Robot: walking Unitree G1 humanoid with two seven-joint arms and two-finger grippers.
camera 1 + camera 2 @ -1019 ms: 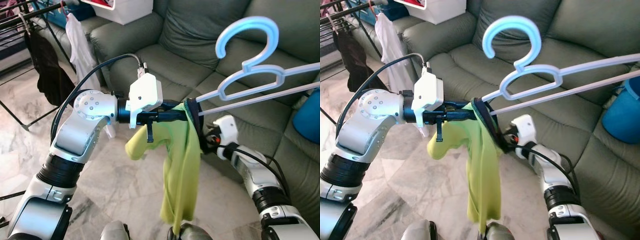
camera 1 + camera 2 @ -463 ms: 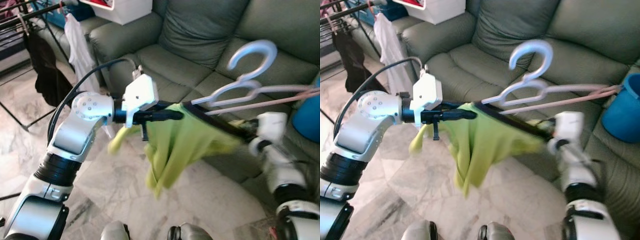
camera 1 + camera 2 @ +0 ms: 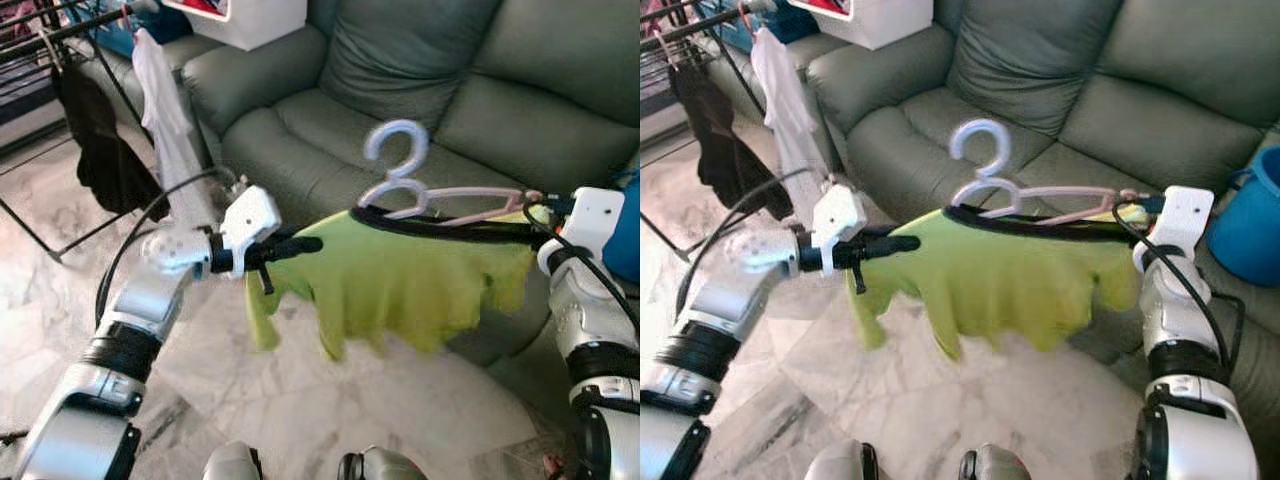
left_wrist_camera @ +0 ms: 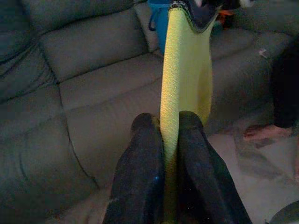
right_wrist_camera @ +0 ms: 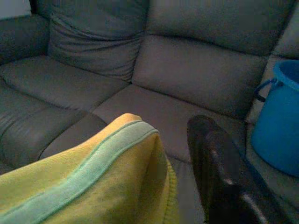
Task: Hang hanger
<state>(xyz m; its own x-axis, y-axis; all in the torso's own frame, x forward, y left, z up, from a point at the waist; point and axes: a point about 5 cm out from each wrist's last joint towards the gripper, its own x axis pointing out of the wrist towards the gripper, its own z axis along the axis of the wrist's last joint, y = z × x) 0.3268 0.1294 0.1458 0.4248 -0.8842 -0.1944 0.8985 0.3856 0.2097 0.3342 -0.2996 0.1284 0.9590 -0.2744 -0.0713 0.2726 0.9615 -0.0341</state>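
Hanger (image 3: 430, 200) w/ yellow-green shirt (image 3: 400, 280) held in mid-air before the sofa (image 3: 420, 90), long axis running left-right between the arms, hook up. Left gripper (image 4: 170, 123): fingers pinched on shirt's left edge. Right gripper (image 3: 540, 205) at hanger's right end; finger state can't be made out.

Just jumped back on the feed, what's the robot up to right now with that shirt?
The robot stands before the grey sofa, holding a yellow-green shirt stretched between its arms, with a pale hanger at the collar. The left pincer is shut on one edge of the shirt. The right arm holds the other end, though its grip is hidden. The drying rack stands off to the left; a dark garment and a white one hang on it.
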